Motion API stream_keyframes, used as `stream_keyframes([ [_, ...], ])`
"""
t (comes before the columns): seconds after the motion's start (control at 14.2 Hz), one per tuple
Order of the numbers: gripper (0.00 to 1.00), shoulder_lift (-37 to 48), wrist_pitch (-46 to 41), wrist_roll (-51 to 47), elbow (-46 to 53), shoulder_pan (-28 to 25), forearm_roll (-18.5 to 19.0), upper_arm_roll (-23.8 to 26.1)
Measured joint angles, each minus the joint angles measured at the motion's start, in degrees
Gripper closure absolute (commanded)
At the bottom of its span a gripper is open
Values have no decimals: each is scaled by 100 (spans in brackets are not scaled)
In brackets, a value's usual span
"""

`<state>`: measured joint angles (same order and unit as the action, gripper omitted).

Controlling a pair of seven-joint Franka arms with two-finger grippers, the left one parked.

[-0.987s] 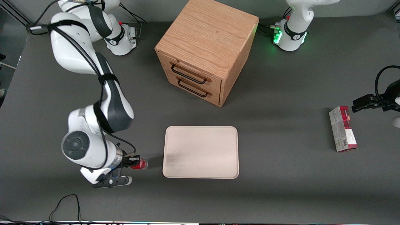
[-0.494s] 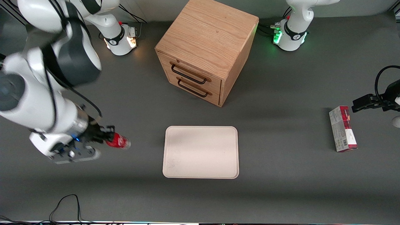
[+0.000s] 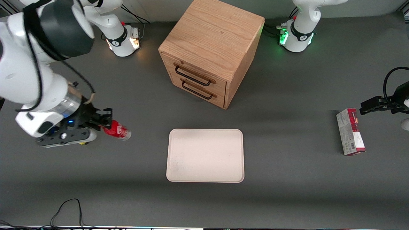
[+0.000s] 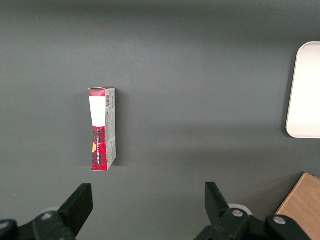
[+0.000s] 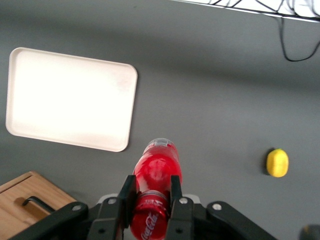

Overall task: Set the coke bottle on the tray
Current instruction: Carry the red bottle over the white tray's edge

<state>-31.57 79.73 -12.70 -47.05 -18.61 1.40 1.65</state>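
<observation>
My right gripper (image 3: 105,124) is shut on the coke bottle (image 3: 115,131), a small red bottle with a clear base, and holds it in the air, upright, toward the working arm's end of the table. In the right wrist view the two black fingers (image 5: 126,192) clamp the coke bottle (image 5: 156,170) near its neck; my gripper (image 5: 150,192) is high above the table. The cream-white tray (image 3: 205,155) lies flat on the table, apart from the bottle and nearer the table's middle. It also shows in the right wrist view (image 5: 70,97) and partly in the left wrist view (image 4: 306,92).
A wooden drawer cabinet (image 3: 211,51) with two handled drawers stands farther from the front camera than the tray. A red-and-grey carton box (image 3: 350,131) lies toward the parked arm's end. A yellow lemon-like object (image 5: 277,163) lies on the table below my wrist. Cables (image 3: 65,210) lie near the front edge.
My right gripper has lifted the coke bottle off the table beside the tray and carried it up and away from the front camera, keeping it upright.
</observation>
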Motion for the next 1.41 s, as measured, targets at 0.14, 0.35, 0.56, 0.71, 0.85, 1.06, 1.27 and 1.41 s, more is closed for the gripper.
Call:
stream_keyframes([
  [0.14, 69, 1, 20, -448, -80, -328, -1, 6],
  [0.35, 69, 12, 274, -1169, -370, -778, 0, 11],
  [0.56, 69, 227, 832, -1701, -1039, -1151, -1, 13],
  [0.71, 69, 453, 1128, -1798, -1508, -1230, 0, 13],
  [0.85, 69, 602, 1360, -1800, -1879, -1209, 0, 5],
  [1.06, 69, 651, 2125, -1800, -2570, -1179, 0, -41],
  [1.27, 69, 625, 3243, -1800, -3504, -1170, 0, -110],
  [1.41, 69, 574, 3915, -1800, -4065, -1169, 0, -130],
])
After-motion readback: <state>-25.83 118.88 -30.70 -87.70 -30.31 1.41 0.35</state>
